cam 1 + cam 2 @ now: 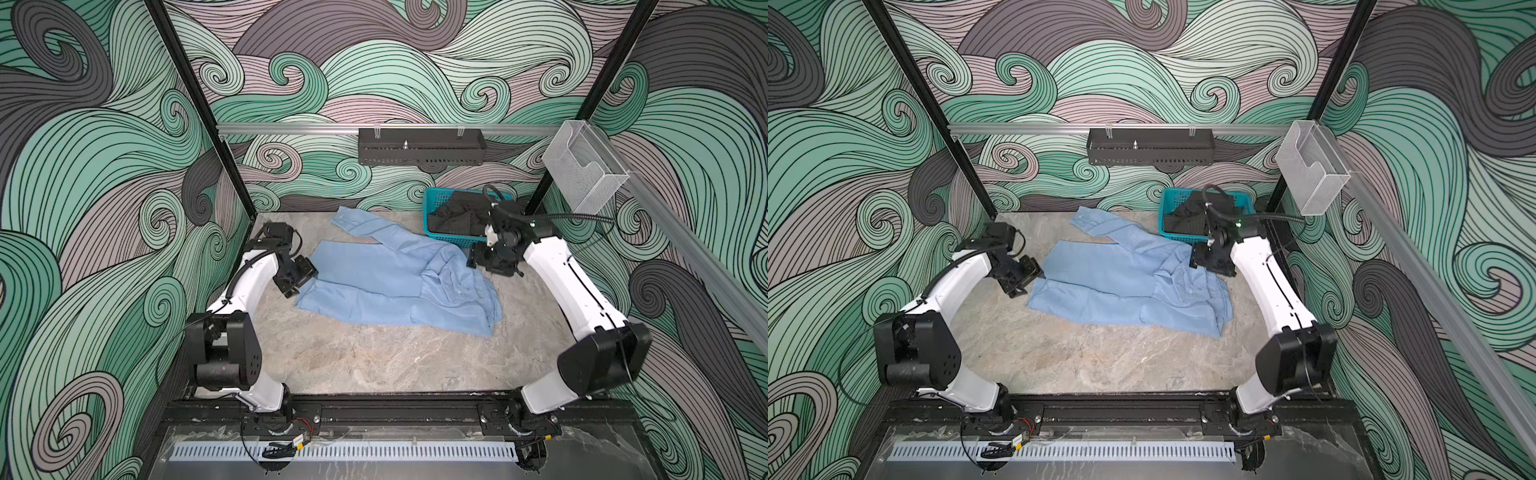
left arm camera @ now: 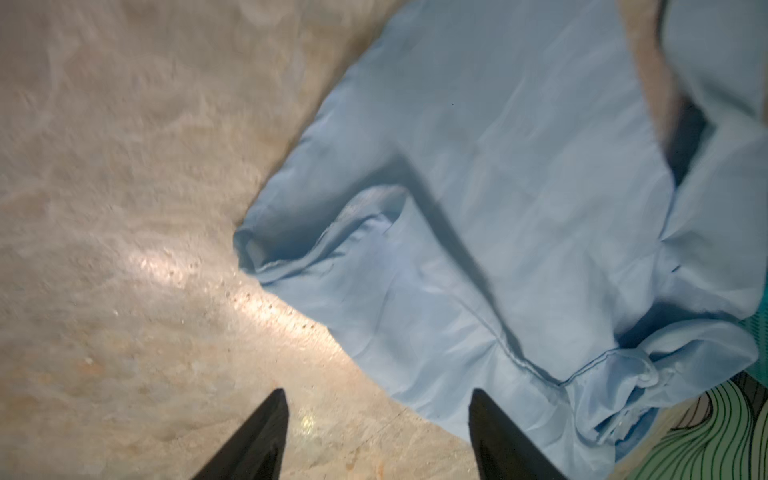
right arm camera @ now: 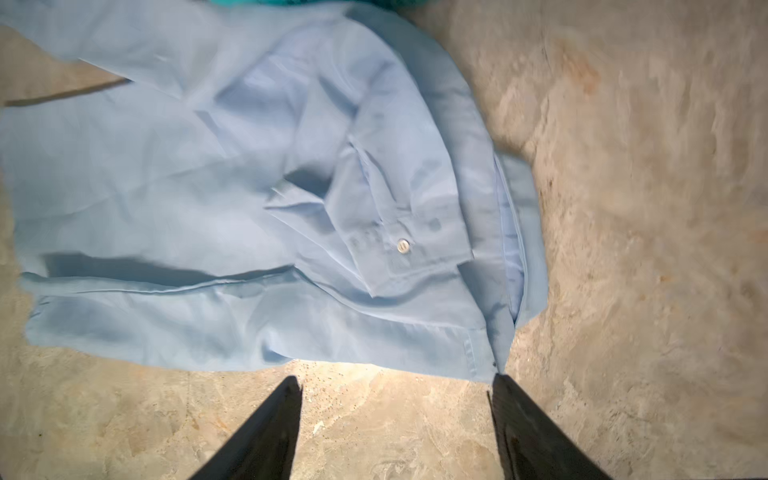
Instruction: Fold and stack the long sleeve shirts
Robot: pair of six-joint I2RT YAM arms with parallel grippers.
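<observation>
Table [image 1: 374, 361]: marble top, bare toward the front.

Light blue shirt [image 1: 395, 286] is spread crumpled and not yet folded across the back half, between the arms. Its long axis runs left-right: the flat hem end is at the left arm, the bunched button end at the right. One sleeve [image 1: 361, 226] trails toward the back wall, just beside the teal basket [image 1: 430, 208], where dark cloth is seen.

Left gripper [image 2: 378, 395] is parked at the hem edge, with the cloth ahead and off to one side. Its fingers [image 2: 257, 440] are spread wide and nothing is held.

Right gripper [image 3: 397, 378] is equally near its own end. Its fingers [image 3: 523, 424] are also spread and empty, with both tips hovering clear of the shirt corner.

A cuff button [image 3: 403, 245] is seen on top, so the other sleeve is judged folded over the body.

Next grab is judged symmetric, one end per arm.
</observation>
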